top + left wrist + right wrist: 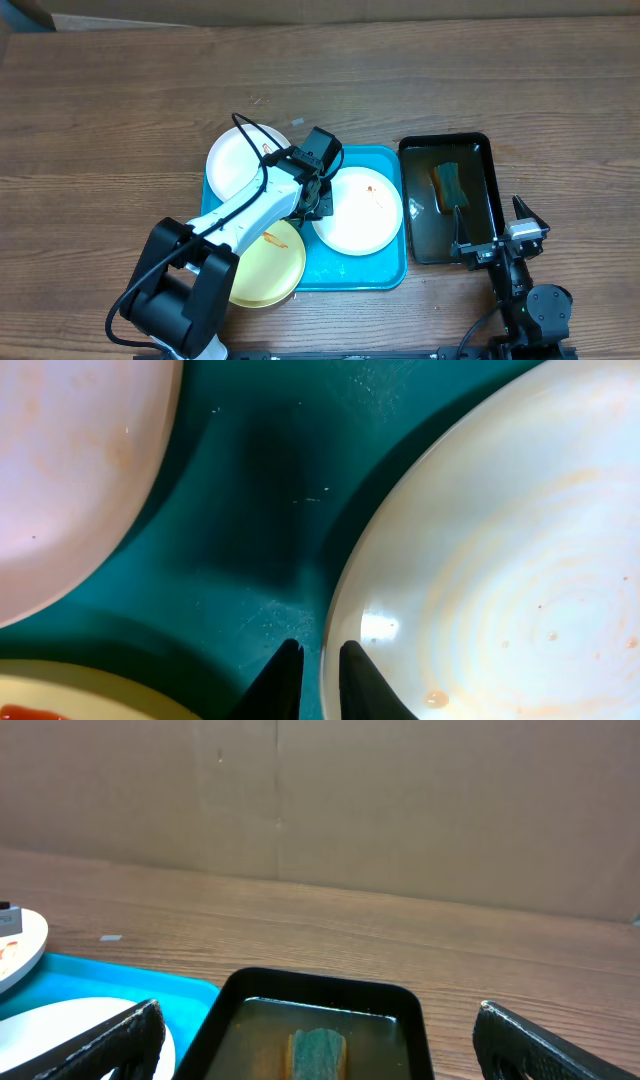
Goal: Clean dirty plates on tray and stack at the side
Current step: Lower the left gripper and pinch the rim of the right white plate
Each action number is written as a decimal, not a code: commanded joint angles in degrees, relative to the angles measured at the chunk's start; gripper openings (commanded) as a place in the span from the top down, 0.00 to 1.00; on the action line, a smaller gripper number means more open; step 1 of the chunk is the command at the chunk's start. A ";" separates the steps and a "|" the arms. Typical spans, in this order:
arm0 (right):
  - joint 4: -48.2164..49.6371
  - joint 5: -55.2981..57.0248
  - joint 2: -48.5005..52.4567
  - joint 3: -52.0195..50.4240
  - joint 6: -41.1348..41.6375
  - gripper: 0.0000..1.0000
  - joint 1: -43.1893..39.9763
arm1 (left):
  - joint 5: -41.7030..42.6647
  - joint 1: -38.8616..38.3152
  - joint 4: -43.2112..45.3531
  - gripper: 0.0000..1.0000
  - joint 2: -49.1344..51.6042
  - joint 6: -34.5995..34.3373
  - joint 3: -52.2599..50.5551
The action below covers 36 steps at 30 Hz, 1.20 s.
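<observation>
The turquoise tray [390, 275] holds three dirty plates: a white one at the back left [235, 160], a white one on the right [358, 215] and a pale yellow one at the front left [275, 268], each with an orange-red smear. My left gripper [318, 200] is down at the right white plate's left edge. In the left wrist view its fingers [320, 650] are slightly open astride the rim of that plate [500, 560], one over the tray [260, 490]. My right gripper [495, 238] is open and empty by the black tray's front end.
A narrow black tray [490, 180] of murky water stands right of the turquoise tray, with a sponge [448, 185] in it. The right wrist view shows the sponge [318, 1055], the black tray's rim [320, 982] and a cardboard wall [350, 800] behind the wooden table.
</observation>
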 commanded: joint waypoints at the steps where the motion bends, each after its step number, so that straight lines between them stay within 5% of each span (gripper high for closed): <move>1: 0.44 0.09 -0.35 -0.59 -0.02 0.00 -0.04 | -0.76 -0.42 0.55 0.84 0.50 -0.13 -1.11; 25: 0.44 0.09 -0.35 -0.59 -0.02 0.00 -0.04 | -0.74 -0.42 0.70 0.94 0.50 -0.15 -1.22; 36: 0.44 0.09 -0.35 -0.61 -0.02 0.00 -0.04 | -0.74 -0.42 1.49 0.86 0.50 -0.35 -2.12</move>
